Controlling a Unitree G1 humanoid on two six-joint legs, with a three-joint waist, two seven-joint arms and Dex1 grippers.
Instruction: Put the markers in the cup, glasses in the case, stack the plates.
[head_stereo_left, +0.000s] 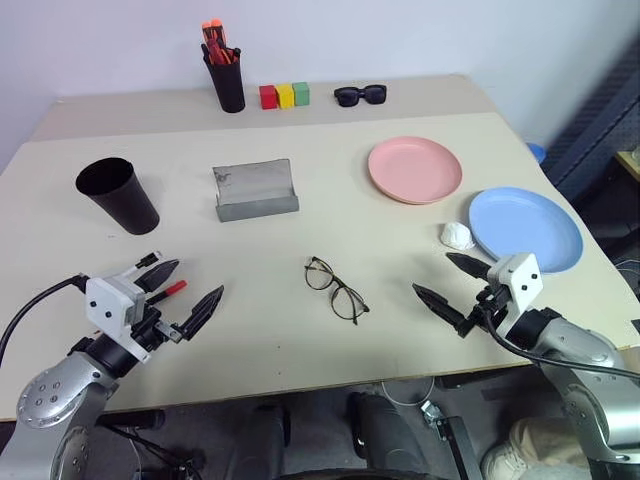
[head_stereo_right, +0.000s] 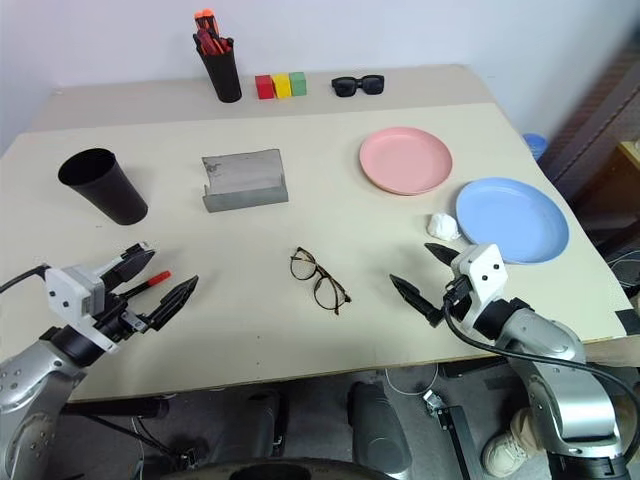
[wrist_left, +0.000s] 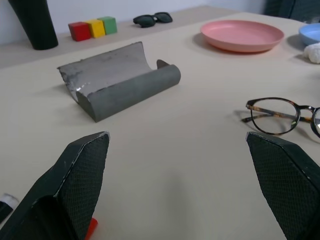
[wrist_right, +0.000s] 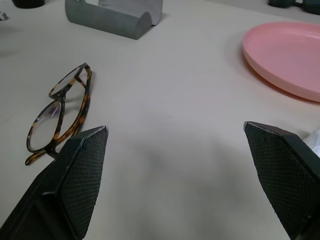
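Pink and blue plates (head_stereo_left: 415, 170) sit apart by the worktop's (head_stereo_left: 270, 340) right edge, glasses (head_stereo_left: 336, 289) mid-front outside the case (head_stereo_left: 256, 190), markers (head_stereo_left: 168, 290) front-left beside the cup (head_stereo_left: 118, 195): nothing done; left pincer (head_stereo_left: 180, 296) and right pincer (head_stereo_left: 452, 286) gape empty.

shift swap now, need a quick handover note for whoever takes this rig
Left gripper: open, empty, over the red-capped marker; the black-capped marker lies beside it.
Right gripper: open, empty, near the light blue round plate.
Matte black tapered cup: upright, nothing visible inside.
Tortoiseshell glasses: on the table, mid-front.
Grey rectangular case: open, empty.
Pink round plate: separate from the blue one.
Done: nothing. Left: all three jobs.
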